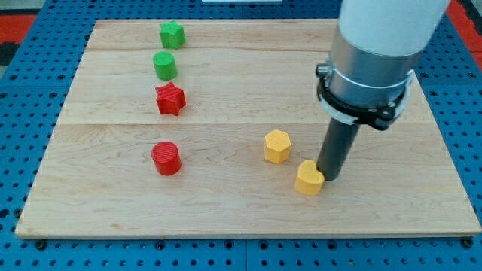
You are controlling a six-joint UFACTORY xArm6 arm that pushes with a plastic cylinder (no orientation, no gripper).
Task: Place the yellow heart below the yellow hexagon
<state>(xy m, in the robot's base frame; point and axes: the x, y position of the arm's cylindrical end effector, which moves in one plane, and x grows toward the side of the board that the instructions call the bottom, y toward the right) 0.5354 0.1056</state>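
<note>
The yellow hexagon (pixel 277 146) stands on the wooden board right of centre. The yellow heart (pixel 309 178) lies just below and to the right of it, a small gap between them. My tip (pixel 328 178) is at the heart's right side, touching or nearly touching it. The rod rises from there to the large white and grey arm body at the view's top right.
A green star (pixel 172 35), a green cylinder (pixel 165 65), a red star (pixel 170 99) and a red cylinder (pixel 166 159) form a column on the left half of the wooden board (pixel 113 211). Blue pegboard surrounds the board.
</note>
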